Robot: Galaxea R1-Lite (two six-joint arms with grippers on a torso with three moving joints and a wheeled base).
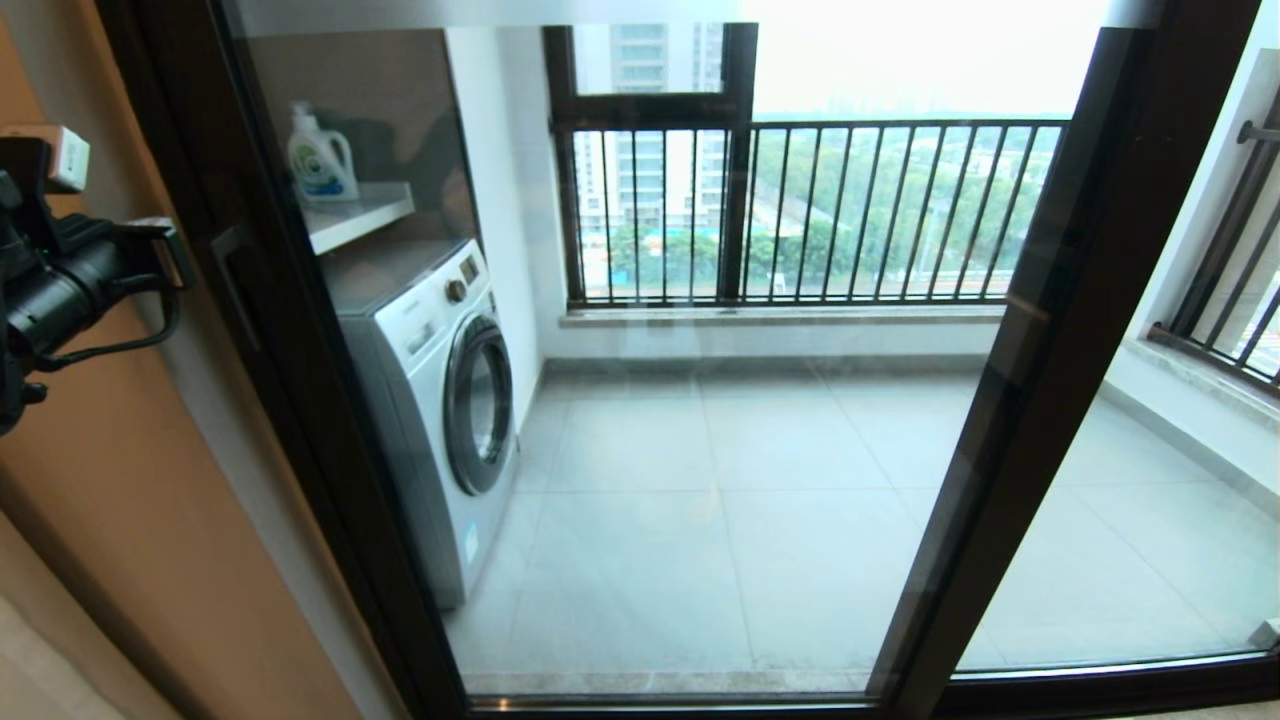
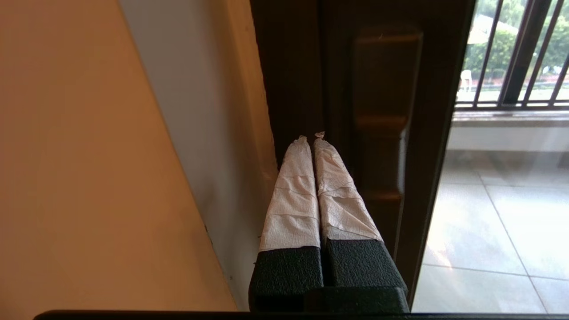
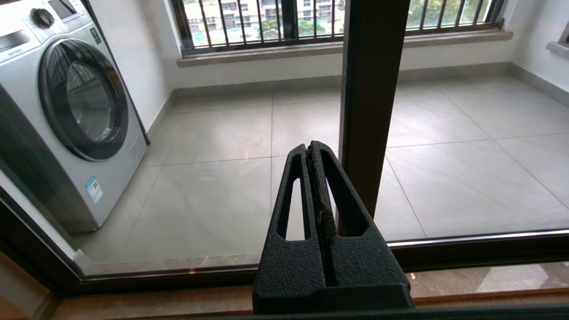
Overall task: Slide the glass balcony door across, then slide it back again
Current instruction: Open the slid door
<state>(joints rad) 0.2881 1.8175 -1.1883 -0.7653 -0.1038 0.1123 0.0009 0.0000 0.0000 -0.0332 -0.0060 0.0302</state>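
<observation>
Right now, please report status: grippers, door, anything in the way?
Left gripper shut, beside door handle, gripping nothing. Right gripper shut, idle. Door closed. No obstruction seen.

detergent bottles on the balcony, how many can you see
1. A white detergent bottle with a green label stands on the shelf above the washing machine, behind the glass balcony door. Others could be hidden beyond the door frame.

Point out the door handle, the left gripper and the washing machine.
door handle [image 2: 386, 115], left wrist view, middle of the bar.
left gripper [image 2: 311, 138], left wrist view, at its taped tips.
washing machine [image 1: 480, 405], head view, round door.
</observation>
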